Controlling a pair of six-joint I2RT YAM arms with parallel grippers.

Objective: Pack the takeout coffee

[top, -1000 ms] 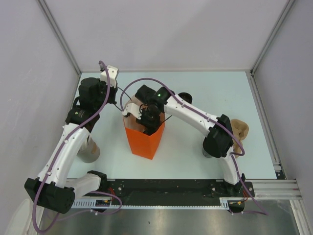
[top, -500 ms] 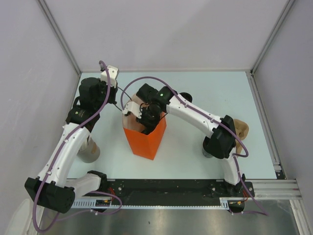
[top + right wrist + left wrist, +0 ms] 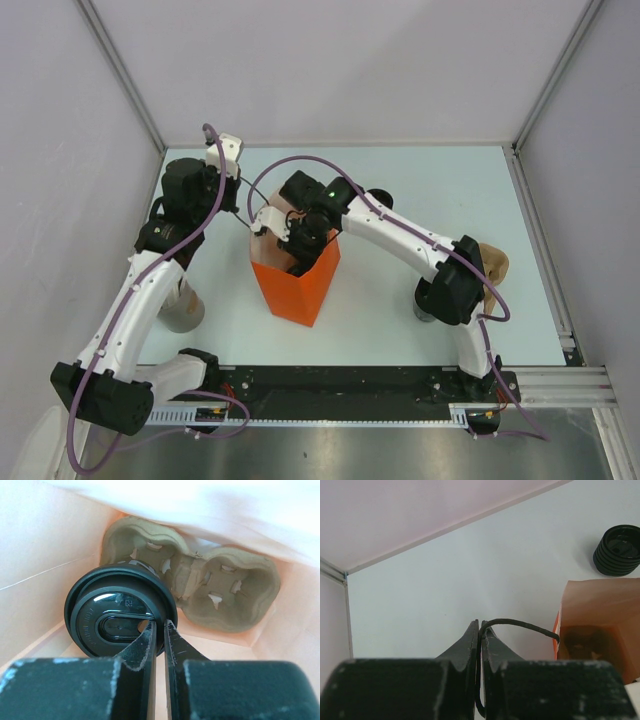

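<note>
**A:** Note one. Where is the takeout coffee (image 3: 112, 612)?

**B:** Down inside the orange bag (image 3: 300, 285). It is not in a pocket of the pulp carrier (image 3: 225, 590) on the bag's floor. Both pockets in view are vacant.

**A:** Grippers?

**B:** The left gripper (image 3: 480, 625) is clamped tight on the bag's black cord handle (image 3: 520, 625), above the counter (image 3: 445, 570). The right gripper (image 3: 159, 624) reaches in through the bag's mouth with its jaws narrow. As far as I can make out it is pinched on the lid's rim, but its own tips hide the contact.

**A:** How should this step go?

**B:** My reading is that the cup is not yet in its seat. Bring it over a vacant pocket and settle it straight down until the lid sits level, then let go with no sideways tug. Lift out vertically, clear of the paper walls. The left side should hold the handle steady so the mouth doesn't fold in.

**A:** Any writing?

**B:** Raised lettering rings the lid, and there is a small square mark near the sip recess. Both are too fine to read. No brand shows on the bag.
</note>
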